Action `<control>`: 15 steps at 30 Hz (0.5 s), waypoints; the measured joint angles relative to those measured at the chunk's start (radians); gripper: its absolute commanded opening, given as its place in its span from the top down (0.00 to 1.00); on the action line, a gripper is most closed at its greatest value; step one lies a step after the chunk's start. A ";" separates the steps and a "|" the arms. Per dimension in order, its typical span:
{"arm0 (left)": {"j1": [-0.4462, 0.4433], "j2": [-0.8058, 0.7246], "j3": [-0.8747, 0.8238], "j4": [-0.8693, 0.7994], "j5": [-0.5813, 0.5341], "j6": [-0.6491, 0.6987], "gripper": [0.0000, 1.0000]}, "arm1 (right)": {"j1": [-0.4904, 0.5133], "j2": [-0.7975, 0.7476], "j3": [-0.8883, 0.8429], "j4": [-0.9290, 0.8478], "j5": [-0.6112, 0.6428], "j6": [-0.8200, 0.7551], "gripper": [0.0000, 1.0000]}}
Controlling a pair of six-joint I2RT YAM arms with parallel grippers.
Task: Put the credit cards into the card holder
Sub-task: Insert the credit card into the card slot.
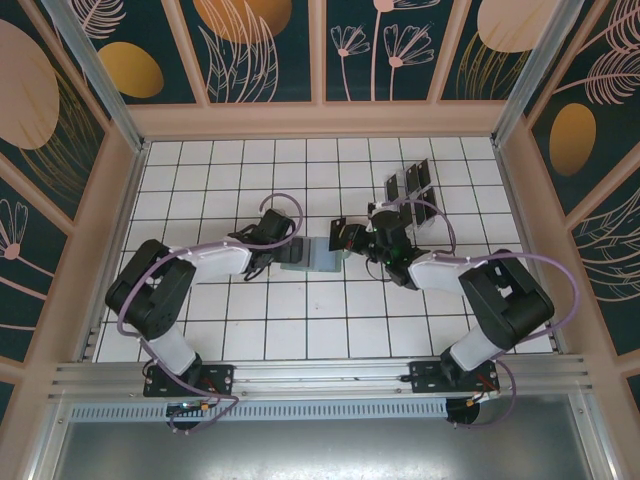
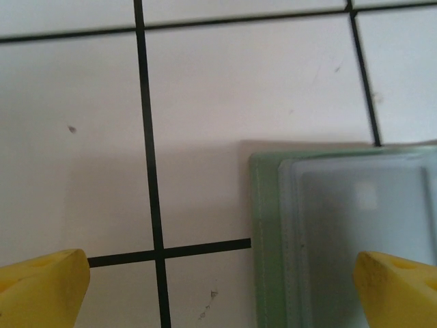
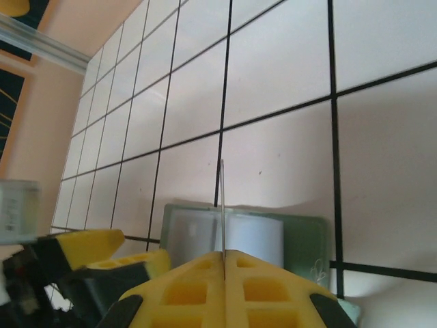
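Sage holder [image 1: 312,255] lies flat. Right tool [image 3: 224,254] clenches a card [image 3: 222,205] above it. Left tool [image 2: 220,272] gapes, released.

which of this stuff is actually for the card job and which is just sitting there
For the job: card holder; thin card pinched in the right gripper; spare black cards.

Just lying about: clear plastic rack they stand in; aluminium rail at the near edge.

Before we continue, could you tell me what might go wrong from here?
The right gripper pinches a credit card edge-on over the card holder; it may miss the pocket. The left gripper is open, not clamping the card holder, so a push could slide it.
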 measured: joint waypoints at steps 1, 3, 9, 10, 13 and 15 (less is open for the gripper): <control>0.000 0.011 0.000 0.001 0.002 -0.003 0.01 | -0.007 -0.010 0.000 -0.007 0.000 -0.006 1.00; 0.000 0.016 0.000 0.017 -0.003 -0.012 0.01 | -0.020 -0.032 0.000 -0.016 0.000 -0.014 1.00; -0.007 0.014 -0.031 0.051 -0.017 -0.070 0.01 | -0.027 -0.043 0.000 -0.020 -0.033 -0.034 1.00; -0.007 0.011 -0.037 0.058 -0.017 -0.080 0.01 | -0.027 -0.043 0.000 -0.020 -0.041 -0.034 1.00; -0.009 0.002 -0.048 0.064 -0.019 -0.106 0.02 | -0.027 -0.038 0.000 -0.009 -0.082 -0.034 1.00; -0.010 -0.010 -0.053 0.054 -0.022 -0.121 0.02 | -0.027 -0.029 -0.002 0.016 -0.112 -0.033 1.00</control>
